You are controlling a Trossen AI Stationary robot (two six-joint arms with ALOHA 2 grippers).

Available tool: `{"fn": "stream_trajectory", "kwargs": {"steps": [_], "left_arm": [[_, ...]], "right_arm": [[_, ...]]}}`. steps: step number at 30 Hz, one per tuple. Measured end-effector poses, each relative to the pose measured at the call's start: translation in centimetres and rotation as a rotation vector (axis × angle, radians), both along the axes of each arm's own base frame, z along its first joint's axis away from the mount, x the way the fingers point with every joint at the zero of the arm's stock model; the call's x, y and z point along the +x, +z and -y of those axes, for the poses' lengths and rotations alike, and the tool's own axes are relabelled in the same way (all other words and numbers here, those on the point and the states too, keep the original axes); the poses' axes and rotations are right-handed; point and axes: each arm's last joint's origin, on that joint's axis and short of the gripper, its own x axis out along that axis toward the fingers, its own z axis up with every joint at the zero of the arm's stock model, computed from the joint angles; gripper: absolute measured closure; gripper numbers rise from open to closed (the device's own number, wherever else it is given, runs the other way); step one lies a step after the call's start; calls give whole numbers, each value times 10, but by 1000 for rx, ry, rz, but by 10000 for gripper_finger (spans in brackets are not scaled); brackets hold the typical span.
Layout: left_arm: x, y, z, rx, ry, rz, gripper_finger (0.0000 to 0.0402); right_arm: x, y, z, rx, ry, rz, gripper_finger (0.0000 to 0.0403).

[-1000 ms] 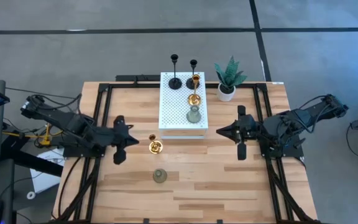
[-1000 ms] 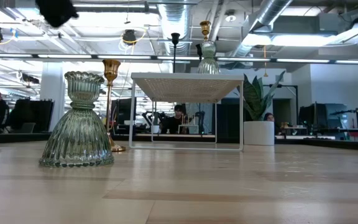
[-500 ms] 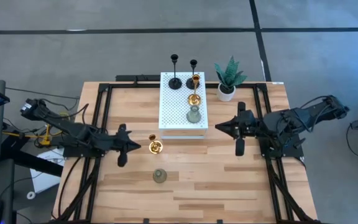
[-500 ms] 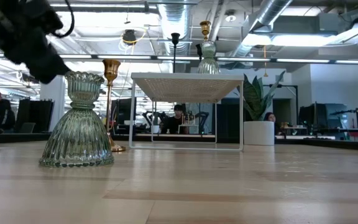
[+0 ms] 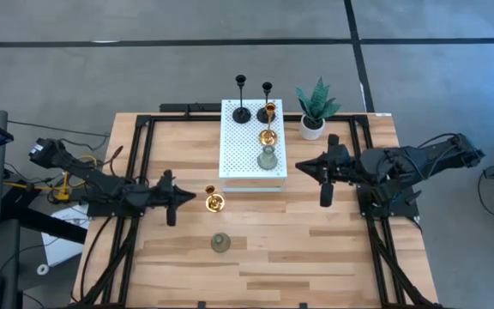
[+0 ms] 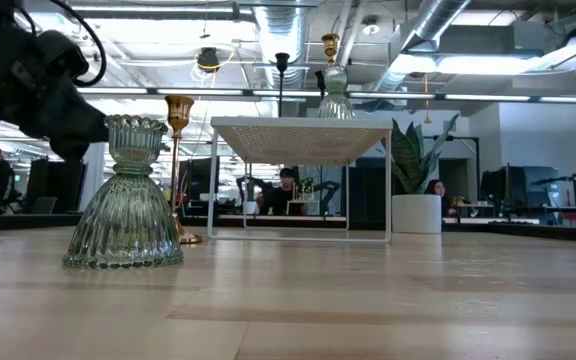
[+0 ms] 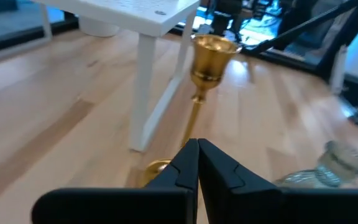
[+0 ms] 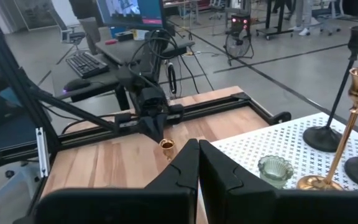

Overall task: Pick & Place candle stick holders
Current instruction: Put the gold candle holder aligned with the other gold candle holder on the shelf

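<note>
The left gripper (image 5: 194, 199), fingers pressed together and empty, sits just beside the shiny gold candle stick holder (image 5: 214, 202) standing on the wooden surface (image 5: 298, 240). The right gripper (image 5: 299, 166), likewise closed and empty, hovers beside the white perforated stand (image 5: 243, 146).

Polished gold metal candle holder (image 7: 205, 74) just ahead of the matt black left gripper (image 7: 197, 163); beside it, ribbed clear grey-green glass holder (image 6: 125, 200) on smooth pale wood table (image 6: 388, 300).

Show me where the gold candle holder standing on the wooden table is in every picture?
High view: gold candle holder just ahead of the left gripper.
Low view: behind the glass holder, cup at.
Left wrist view: straight ahead.
Right wrist view: small, far off.
Shared landmark: the white stand.
</note>
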Motion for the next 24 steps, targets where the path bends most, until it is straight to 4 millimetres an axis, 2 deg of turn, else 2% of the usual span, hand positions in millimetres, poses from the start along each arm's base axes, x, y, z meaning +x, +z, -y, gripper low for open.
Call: {"fn": "stream_trajectory", "kwargs": {"steps": [5, 9, 19, 24], "left_arm": [[2, -4, 0, 94, 25, -45, 380], [4, -6, 1, 104, 25, -62, 354], [13, -8, -5, 80, 95, -70, 246], [18, -9, -3, 60, 16, -71, 192]], "right_arm": [[0, 0, 1, 0, -5, -1, 403], [0, 0, 1, 0, -5, -1, 403], [0, 0, 1, 0, -4, -1, 403], [0, 0, 1, 0, -4, 0, 403]]}}
